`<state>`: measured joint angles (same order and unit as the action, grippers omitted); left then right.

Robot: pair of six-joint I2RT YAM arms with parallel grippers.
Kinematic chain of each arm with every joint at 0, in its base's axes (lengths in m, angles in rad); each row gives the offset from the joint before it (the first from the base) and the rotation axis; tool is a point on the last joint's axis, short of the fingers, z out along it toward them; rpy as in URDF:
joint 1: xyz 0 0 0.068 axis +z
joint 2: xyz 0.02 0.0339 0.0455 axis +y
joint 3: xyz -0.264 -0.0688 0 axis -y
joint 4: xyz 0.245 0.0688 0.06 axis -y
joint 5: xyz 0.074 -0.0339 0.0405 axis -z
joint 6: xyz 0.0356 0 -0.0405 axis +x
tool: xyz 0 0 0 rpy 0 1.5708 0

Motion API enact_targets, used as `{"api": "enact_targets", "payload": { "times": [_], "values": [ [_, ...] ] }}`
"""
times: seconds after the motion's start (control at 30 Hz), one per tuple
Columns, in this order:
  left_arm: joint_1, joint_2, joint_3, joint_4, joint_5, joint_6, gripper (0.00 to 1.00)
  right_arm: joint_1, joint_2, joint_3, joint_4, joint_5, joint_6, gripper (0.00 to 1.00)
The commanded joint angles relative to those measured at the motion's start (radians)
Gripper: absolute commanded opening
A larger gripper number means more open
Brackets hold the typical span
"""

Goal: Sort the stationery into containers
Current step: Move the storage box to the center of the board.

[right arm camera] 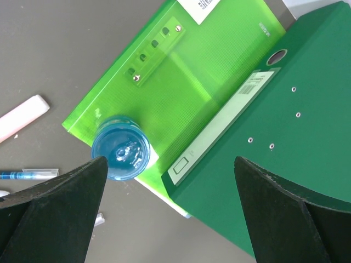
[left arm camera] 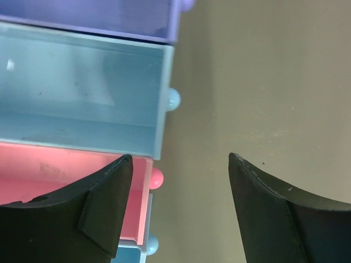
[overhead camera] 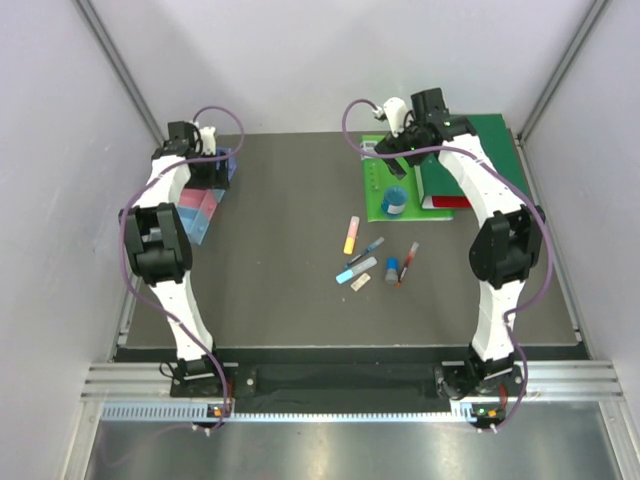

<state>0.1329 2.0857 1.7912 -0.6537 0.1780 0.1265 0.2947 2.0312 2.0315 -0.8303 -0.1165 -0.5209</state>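
Note:
The stationery lies mid-table: an orange-yellow highlighter [overhead camera: 351, 235], a dark pen [overhead camera: 366, 250], a light-blue marker [overhead camera: 357, 270], a tan eraser [overhead camera: 361, 283], a small blue cylinder [overhead camera: 392, 270] and a red pen [overhead camera: 407, 262]. A round blue jar [overhead camera: 393, 201] [right arm camera: 120, 147] sits on the light-green folder's corner. The four bins [overhead camera: 205, 205] stand in a row at far left: purple [left arm camera: 88, 16], light blue [left arm camera: 82, 98], pink [left arm camera: 60, 170] and blue [left arm camera: 131, 253]. My left gripper [overhead camera: 207, 160] [left arm camera: 180, 159] is open and empty over the bins' knobbed ends. My right gripper [overhead camera: 398, 150] [right arm camera: 170, 160] is open and empty above the jar and binder.
A light-green folder [overhead camera: 385, 180] [right arm camera: 181, 82] and a dark green binder [overhead camera: 470, 150] [right arm camera: 285, 137] lie at the back right. In the right wrist view a pale stick-shaped item [right arm camera: 22, 116] and a blue pen [right arm camera: 27, 174] lie at the left edge. Grey walls close in both sides.

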Motion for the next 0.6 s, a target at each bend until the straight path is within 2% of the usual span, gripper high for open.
{"api": "enact_targets", "payload": {
  "times": [0.0, 0.3, 0.57],
  "values": [
    [-0.009, -0.053, -0.012, 0.072, 0.109, 0.090, 0.76, 0.012, -0.032, 0.049, 0.007, 0.009, 0.004, 1.00],
    [-0.009, -0.006, -0.035, 0.051, 0.123, 0.162, 0.72, 0.014, -0.025, 0.073, 0.008, 0.024, 0.004, 1.00],
    [-0.006, -0.053, -0.111, 0.026, 0.058, 0.206, 0.71, 0.014, -0.032, 0.050, 0.011, 0.029, 0.004, 1.00]
  ]
}}
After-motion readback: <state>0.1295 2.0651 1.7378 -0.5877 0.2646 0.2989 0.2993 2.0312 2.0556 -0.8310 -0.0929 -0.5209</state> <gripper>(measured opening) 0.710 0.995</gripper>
